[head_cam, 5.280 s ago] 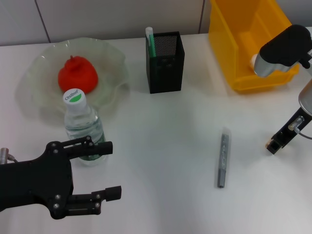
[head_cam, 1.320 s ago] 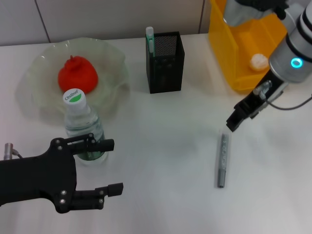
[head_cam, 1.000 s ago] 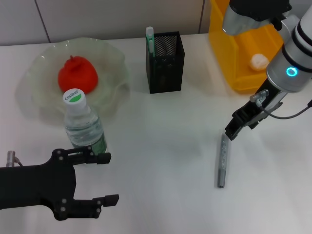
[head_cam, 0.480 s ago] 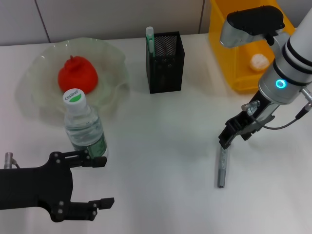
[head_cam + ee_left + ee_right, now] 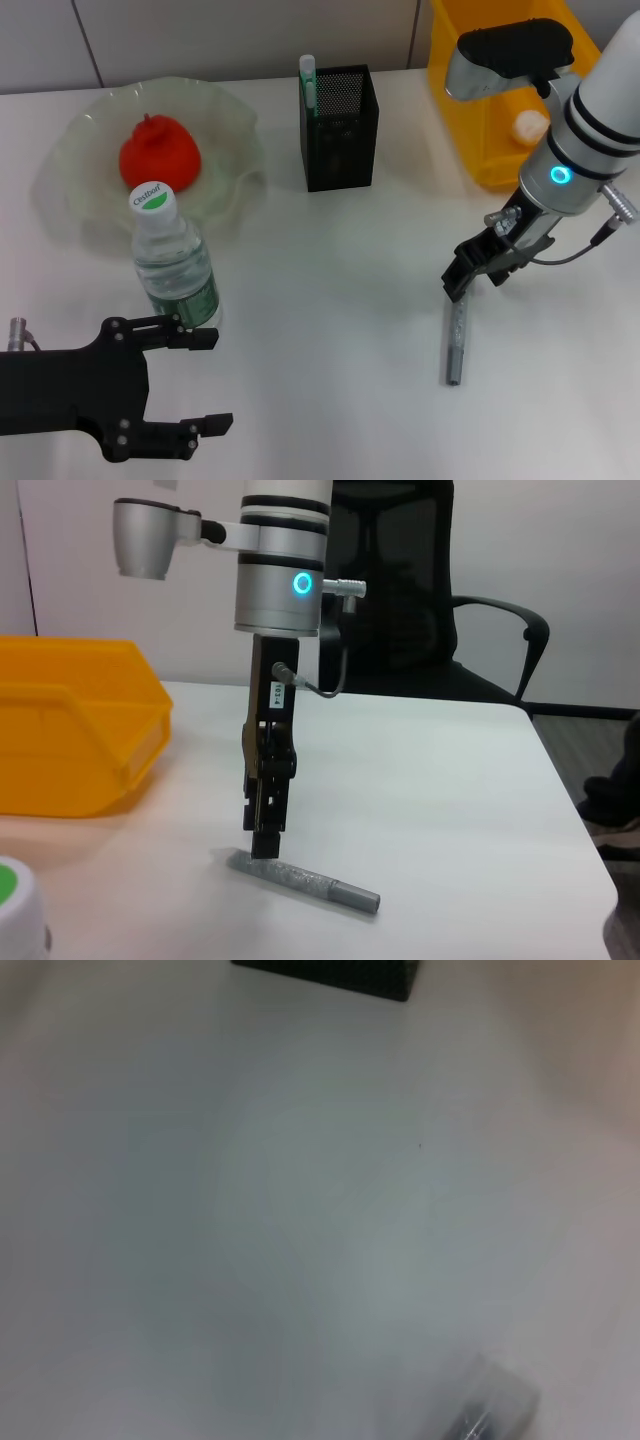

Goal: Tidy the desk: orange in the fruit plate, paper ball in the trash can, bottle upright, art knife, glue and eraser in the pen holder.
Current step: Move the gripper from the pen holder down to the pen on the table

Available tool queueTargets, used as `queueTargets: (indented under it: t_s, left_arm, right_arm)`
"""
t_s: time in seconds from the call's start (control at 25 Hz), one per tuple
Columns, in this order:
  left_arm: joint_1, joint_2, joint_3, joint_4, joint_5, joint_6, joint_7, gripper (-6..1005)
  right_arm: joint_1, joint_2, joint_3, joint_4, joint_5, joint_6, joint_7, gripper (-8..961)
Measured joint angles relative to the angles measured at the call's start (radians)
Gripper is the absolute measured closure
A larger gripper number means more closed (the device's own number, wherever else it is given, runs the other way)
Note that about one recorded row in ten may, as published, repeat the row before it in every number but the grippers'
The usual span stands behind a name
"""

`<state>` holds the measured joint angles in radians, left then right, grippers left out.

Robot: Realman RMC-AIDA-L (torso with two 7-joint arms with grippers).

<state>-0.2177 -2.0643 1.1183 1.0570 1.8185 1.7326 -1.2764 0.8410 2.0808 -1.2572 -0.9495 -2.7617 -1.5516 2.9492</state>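
The orange (image 5: pixel 160 152) lies in the fruit plate (image 5: pixel 75 215). In front of the plate the bottle (image 5: pixel 176 268) stands upright. A green-and-white glue stick (image 5: pixel 307 80) pokes out of the pen holder (image 5: pixel 338 128). Inside the trash can (image 5: pixel 490 100) rests the paper ball (image 5: pixel 530 124). The grey art knife (image 5: pixel 457 342) lies flat on the table. My right gripper (image 5: pixel 459 283) points down at the knife's far end, as the left wrist view also shows (image 5: pixel 265 830). Near the bottle's base my left gripper (image 5: pixel 205 382) stands open and empty. The eraser is out of view.
The desk's far corner and right edge (image 5: pixel 560 770) show in the left wrist view, with a black office chair (image 5: pixel 420 590) behind. The trash can's low front wall (image 5: pixel 515 165) stands close behind my right arm.
My right gripper has come leftward from beside the trash can to the knife's far end. My left gripper has come down near the bottle.
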Motion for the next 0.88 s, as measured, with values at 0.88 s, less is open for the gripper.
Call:
queueTargets:
  t_s: [0.88]
  left_arm:
    - [-0.006,-0.002,0.002,0.000,-0.001,-0.003,0.005,199]
  right_arm:
    - [0.073,-0.003,0.003,0.120,-0.033,0.046,-0.003,353]
